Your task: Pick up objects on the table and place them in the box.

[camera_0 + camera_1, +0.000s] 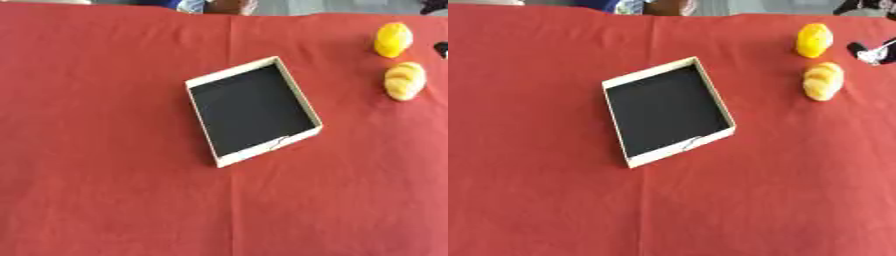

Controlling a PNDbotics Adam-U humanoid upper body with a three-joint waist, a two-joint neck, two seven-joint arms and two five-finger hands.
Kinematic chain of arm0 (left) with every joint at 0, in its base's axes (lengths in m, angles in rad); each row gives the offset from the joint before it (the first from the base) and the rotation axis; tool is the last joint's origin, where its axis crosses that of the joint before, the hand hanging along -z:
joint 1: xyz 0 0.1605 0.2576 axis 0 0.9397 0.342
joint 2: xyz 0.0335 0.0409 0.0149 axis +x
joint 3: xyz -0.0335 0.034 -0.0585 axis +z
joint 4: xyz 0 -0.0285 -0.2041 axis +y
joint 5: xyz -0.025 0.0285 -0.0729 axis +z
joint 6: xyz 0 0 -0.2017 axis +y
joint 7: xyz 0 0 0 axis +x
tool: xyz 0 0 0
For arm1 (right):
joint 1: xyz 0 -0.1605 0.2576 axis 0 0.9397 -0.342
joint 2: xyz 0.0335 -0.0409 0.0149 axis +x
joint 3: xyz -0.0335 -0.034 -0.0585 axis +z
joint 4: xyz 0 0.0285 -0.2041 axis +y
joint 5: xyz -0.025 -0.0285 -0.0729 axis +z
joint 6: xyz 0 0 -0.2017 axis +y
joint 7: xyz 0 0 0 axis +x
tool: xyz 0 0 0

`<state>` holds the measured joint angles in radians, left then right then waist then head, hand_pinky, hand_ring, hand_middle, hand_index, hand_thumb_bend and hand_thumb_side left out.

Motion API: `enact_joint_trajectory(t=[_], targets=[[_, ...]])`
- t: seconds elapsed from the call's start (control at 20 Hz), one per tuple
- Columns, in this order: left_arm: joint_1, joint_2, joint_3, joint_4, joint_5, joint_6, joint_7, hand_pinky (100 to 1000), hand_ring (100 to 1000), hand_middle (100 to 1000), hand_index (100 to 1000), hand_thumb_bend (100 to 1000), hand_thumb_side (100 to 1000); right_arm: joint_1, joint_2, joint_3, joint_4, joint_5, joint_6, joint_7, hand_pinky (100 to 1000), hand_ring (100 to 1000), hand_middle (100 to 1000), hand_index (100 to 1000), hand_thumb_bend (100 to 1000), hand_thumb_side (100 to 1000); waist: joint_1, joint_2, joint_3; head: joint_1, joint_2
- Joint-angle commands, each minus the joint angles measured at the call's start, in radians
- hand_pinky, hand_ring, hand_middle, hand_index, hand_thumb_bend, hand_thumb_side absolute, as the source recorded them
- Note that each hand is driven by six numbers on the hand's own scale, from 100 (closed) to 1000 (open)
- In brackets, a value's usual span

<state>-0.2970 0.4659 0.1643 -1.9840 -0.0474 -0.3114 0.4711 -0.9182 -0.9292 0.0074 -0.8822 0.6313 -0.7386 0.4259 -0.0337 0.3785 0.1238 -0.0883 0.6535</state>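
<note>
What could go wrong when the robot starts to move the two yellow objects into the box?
The robot hand shows only at the right edge, very near the rounded bright yellow object and the pale yellow ridged object. These two lie close together, so reaching for one may knock the other and send it rolling. The shallow cream-walled box with a black floor sits askew, and a dropped object might hit its low rim and bounce out.

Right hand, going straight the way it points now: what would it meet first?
Probably the bright yellow object: the right hand, barely in view at the right edge, points left toward it. Depth is unclear.
</note>
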Motion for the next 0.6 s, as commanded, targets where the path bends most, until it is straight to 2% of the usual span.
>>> enact_joint_trajectory(t=[0.05, 0.3, 0.6], targets=[[-0.008, 0.030, 0.009, -0.016, 0.003, 0.000, -0.004, 833, 834, 673, 814, 100, 665, 0.006, -0.057, -0.015, -0.029, -0.022, -0.062, 0.068, 923, 1000, 868, 916, 129, 381, 0.001, -0.019, 0.000, 0.003, -0.008], [-0.008, 0.028, 0.010, -0.016, 0.004, 0.000, -0.004, 833, 834, 673, 814, 100, 666, 0.036, -0.054, -0.014, -0.024, -0.009, -0.064, 0.057, 923, 1000, 860, 917, 135, 435, 0.001, -0.017, 0.002, 0.001, -0.009], [-0.010, 0.022, 0.009, -0.016, 0.007, 0.001, -0.006, 833, 835, 673, 814, 100, 670, 0.048, -0.028, 0.001, -0.003, 0.028, -0.065, 0.033, 921, 1000, 848, 925, 154, 430, 0.003, -0.014, 0.005, -0.003, -0.010]])
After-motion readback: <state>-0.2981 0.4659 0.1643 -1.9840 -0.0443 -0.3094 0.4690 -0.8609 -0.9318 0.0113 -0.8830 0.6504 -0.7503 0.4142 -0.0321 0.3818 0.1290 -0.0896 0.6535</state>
